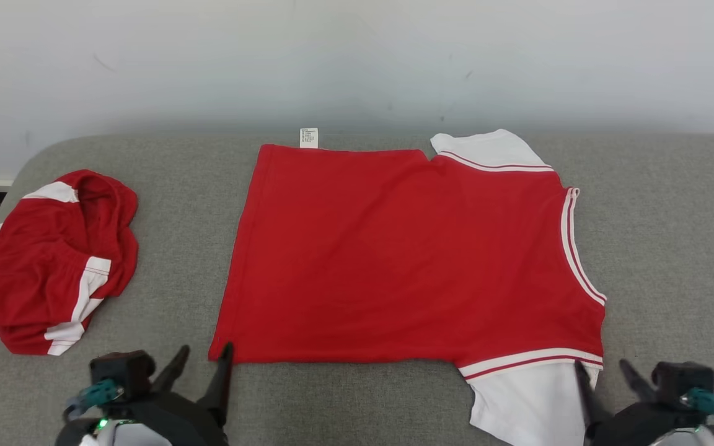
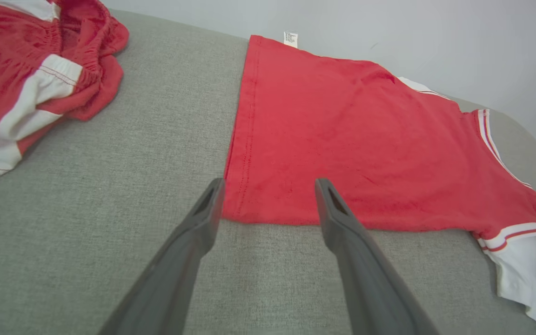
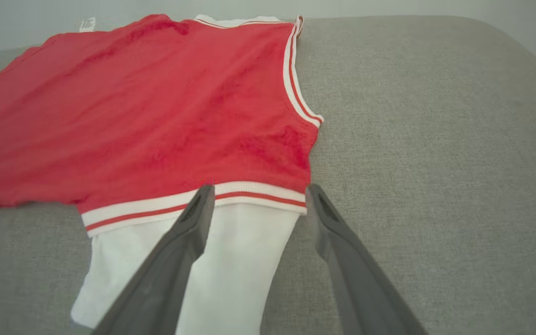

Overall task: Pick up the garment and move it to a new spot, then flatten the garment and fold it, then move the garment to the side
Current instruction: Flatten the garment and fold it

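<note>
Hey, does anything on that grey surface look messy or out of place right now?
The shirt lies flat, but its white label sticks out past the far edge. The red shorts sit crumpled in a heap at the left.

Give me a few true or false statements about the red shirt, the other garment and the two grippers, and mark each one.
The red shirt lies spread flat on the grey surface. True.
The left gripper clamps the shirt's hem. False: its fingers stand open at the shirt's near corner.
A crumpled red and white garment lies left of the shirt. True.
The right gripper hangs over the far sleeve. False: it is open at the near white sleeve.
</note>
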Robot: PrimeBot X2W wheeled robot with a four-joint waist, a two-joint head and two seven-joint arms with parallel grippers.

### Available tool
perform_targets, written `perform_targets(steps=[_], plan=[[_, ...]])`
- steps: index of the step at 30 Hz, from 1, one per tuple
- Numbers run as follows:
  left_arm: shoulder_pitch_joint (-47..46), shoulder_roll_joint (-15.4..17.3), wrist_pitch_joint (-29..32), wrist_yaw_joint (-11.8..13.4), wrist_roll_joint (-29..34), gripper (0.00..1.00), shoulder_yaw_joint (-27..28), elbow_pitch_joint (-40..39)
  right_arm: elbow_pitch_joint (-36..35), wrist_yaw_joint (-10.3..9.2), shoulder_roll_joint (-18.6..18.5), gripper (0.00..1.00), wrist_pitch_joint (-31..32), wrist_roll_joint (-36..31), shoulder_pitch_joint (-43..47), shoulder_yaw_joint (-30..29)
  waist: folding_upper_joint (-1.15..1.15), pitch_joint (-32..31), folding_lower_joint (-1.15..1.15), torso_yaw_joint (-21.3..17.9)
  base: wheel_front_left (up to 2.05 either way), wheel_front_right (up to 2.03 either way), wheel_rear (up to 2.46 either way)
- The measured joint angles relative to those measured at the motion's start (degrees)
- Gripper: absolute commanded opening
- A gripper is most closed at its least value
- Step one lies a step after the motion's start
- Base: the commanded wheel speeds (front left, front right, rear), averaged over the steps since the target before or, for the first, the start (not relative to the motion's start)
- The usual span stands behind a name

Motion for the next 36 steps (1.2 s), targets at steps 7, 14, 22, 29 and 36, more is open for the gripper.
perform_targets(steps=[7, 14, 22, 29, 36], plan=[[-3.8, -0.3, 6.6, -0.2, 0.0, 1.00, -1.9, 2.5, -2.0, -0.25, 0.1, 1.00, 10.4, -0.4, 1.9, 3.0, 0.00, 1.4, 0.00, -0.5, 0.00, 0.00, 0.00], [-7.0, -0.2, 10.7, -0.2, -0.1, 1.00, -1.8, 6.5, -4.2, -0.43, 0.1, 1.00, 16.7, -0.4, 2.4, 4.3, 0.00, 2.2, 0.00, -1.1, 0.00, 0.00, 0.00], [-9.2, 1.2, 14.5, 0.1, 0.6, 1.00, -0.8, 12.2, -7.7, -0.94, 0.0, 1.00, 22.8, -0.7, 3.0, 4.6, 0.00, 3.0, 0.00, -2.4, 0.00, 0.00, 0.00], [-10.8, 0.3, 15.3, 0.3, 0.6, 1.00, -0.6, 15.0, -10.3, -1.01, 0.0, 1.00, 26.7, -0.7, 4.8, 4.3, 0.00, 3.9, 0.00, -3.5, 0.00, 0.00, 0.00], [-13.8, -0.2, 15.5, 0.4, 1.0, 1.00, 0.0, 17.3, -11.2, -1.51, 0.6, 1.00, 29.1, -0.7, 4.7, 4.0, 0.01, 5.3, 0.00, -3.8, 0.00, 0.00, 0.00]])
